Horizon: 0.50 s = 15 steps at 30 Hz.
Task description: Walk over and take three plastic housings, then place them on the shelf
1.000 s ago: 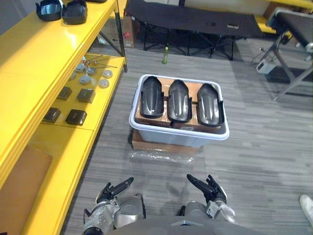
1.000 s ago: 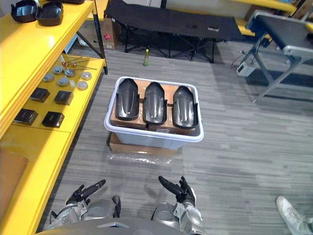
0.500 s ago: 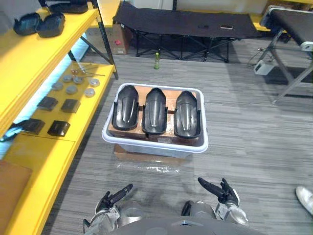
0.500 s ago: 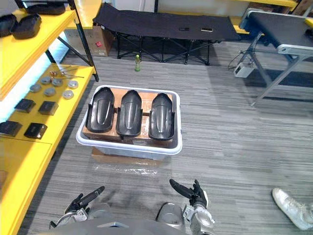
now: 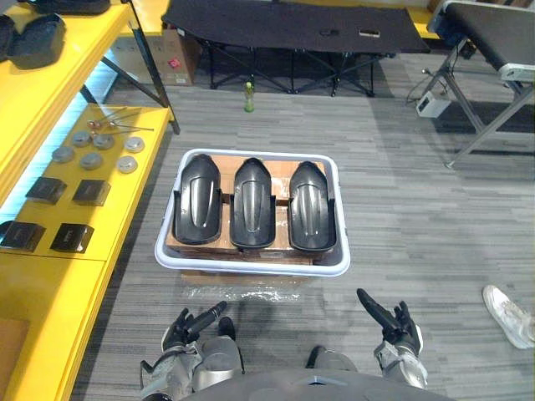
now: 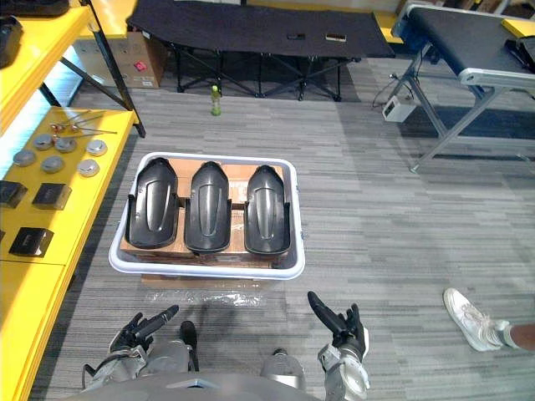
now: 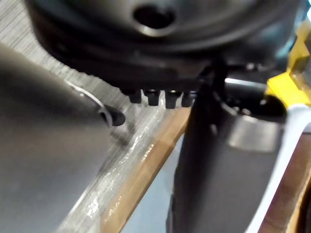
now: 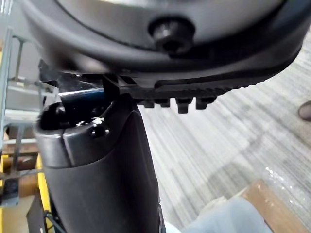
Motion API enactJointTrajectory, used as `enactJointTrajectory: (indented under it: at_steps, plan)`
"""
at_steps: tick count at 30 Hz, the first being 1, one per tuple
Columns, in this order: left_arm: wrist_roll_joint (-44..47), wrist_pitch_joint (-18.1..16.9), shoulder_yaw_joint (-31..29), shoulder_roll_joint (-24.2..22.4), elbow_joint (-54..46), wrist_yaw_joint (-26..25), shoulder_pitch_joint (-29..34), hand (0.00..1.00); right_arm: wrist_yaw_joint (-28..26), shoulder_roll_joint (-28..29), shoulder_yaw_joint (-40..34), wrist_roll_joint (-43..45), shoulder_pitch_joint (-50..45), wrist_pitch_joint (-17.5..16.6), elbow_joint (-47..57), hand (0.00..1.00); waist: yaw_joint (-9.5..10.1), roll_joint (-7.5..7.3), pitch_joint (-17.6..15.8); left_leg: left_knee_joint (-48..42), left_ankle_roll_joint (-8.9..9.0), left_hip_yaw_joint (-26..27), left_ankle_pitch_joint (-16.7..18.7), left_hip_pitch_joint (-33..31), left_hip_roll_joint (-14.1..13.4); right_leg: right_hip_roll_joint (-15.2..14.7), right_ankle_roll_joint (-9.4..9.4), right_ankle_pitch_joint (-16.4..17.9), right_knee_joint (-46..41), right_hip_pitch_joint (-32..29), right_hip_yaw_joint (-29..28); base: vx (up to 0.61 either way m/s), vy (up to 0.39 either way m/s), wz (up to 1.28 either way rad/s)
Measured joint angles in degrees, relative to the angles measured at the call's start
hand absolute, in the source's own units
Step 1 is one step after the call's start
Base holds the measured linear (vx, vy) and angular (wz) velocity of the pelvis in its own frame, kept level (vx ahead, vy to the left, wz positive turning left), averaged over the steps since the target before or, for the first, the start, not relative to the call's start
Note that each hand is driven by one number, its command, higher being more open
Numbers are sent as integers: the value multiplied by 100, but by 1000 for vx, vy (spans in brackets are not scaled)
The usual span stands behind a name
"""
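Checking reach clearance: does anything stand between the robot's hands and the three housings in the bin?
Nothing visible blocks them. The left hand and right hand hover open above the floor, short of the bin; only its near wall lies between them and the housings, which lie uncovered in a row.

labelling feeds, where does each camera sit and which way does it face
Left eye view: on the head, looking down at the bin of housings; left hand and right hand open at the bottom.
Right eye view: beside it, sharing that bin and both hands.
Left wrist view: on the left wrist, looking past its hand to the bin's rim.
Right wrist view: right wrist, past its hand to floor.
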<state>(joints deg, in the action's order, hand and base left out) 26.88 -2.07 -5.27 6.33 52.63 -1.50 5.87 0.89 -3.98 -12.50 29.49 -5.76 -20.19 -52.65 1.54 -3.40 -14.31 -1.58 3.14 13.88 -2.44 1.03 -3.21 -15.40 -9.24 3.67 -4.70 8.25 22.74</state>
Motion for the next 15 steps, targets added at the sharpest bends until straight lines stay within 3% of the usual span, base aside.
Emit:
enactJointTrajectory:
  at_steps: [3,6,10,15]
  plan:
    - [96,89,37,18,-162,-146,-135,100,44,22,146,-227,-2,-13,390,100,-16,25,4,251,-124,-39,-82,44,224,-158,-93,-60,46,-3,84,123,109,11]
    - [176,150,48,69,-236,-240,-186,100,172,139,359,-670,-74,-14,996,100,-21,-14,8,397,-161,-208,-146,38,266,-150,-115,-87,59,52,245,104,-4,33]
    - [169,242,36,71,-182,-280,8,100,352,306,577,-688,-217,-15,2254,100,32,-75,13,489,-137,-391,-205,39,147,45,38,-249,31,87,362,65,-29,22]
    - [169,207,-258,98,-130,-201,274,100,645,279,465,-1112,-226,-28,2847,100,160,-231,90,474,-129,-502,-209,59,56,130,109,-310,-21,141,358,28,-24,12]
